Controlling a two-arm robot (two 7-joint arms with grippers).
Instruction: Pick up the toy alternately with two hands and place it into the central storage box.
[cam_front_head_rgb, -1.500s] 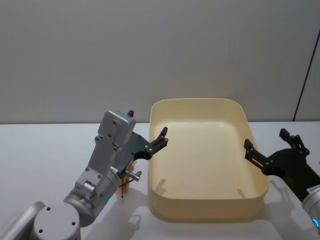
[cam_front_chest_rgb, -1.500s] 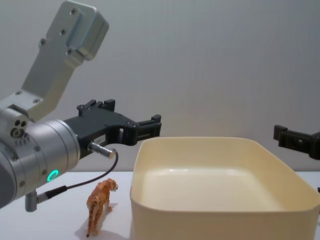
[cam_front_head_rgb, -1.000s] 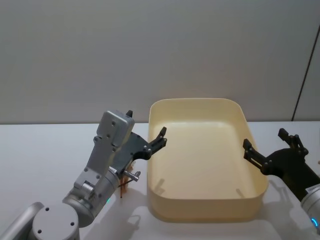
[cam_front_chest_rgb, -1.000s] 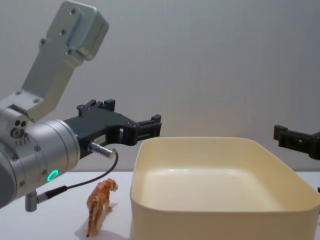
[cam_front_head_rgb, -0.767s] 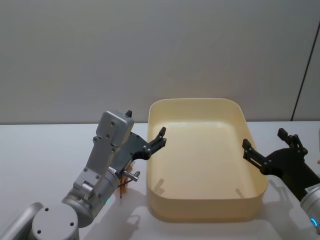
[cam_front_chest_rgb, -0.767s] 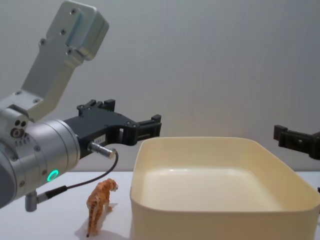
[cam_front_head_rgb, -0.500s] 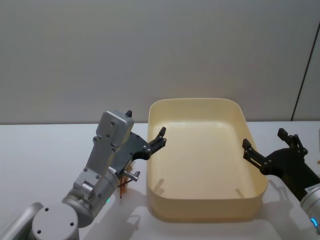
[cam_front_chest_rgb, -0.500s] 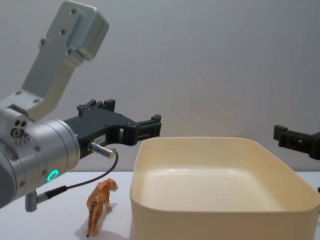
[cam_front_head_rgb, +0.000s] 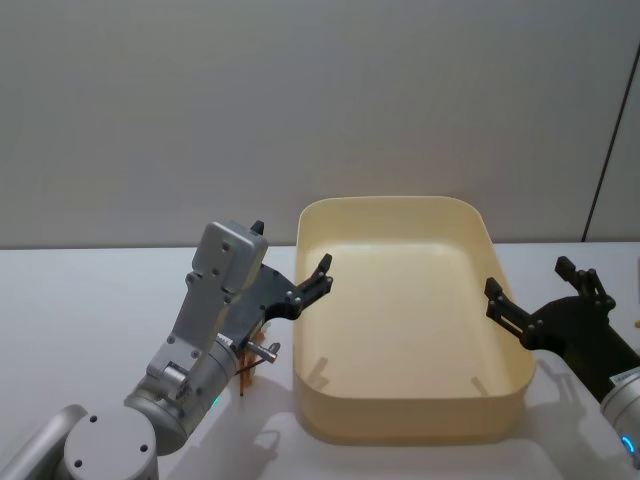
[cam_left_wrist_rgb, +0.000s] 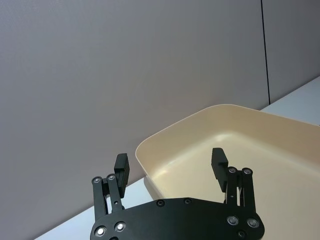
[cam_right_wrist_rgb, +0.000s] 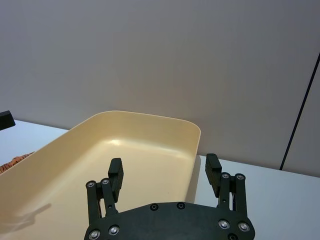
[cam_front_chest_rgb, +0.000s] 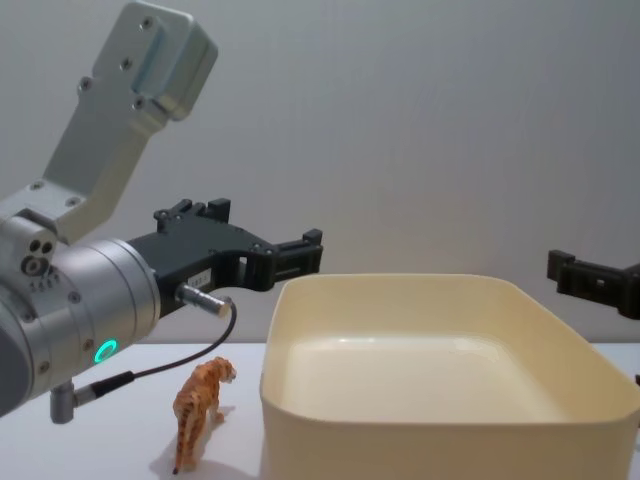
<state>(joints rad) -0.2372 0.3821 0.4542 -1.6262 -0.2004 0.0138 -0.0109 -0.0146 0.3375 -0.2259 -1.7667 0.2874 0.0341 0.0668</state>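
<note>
Nothing has shifted since the earlier frames, so the first pick looks not yet begun. On the desk (cam_front_head_rgb: 80, 300) the central storage box (cam_front_head_rgb: 400, 422) sits right of the middle, empty. Above its left rim the left claw (cam_left_wrist_rgb: 170, 160) hovers wide open, holding nothing; the right claw (cam_right_wrist_rgb: 164, 165) gapes equally empty by the right rim. The toy tiger (cam_front_chest_rgb: 200, 408) stands just beside the box's left wall

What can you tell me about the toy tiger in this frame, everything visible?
The toy tiger is a small orange figure with dark stripes, seemingly hard plastic. It stands upright on the white table, head toward the cream storage box, just left of its wall with a gap between. The open left gripper hangs above it; nothing grips it.
</note>
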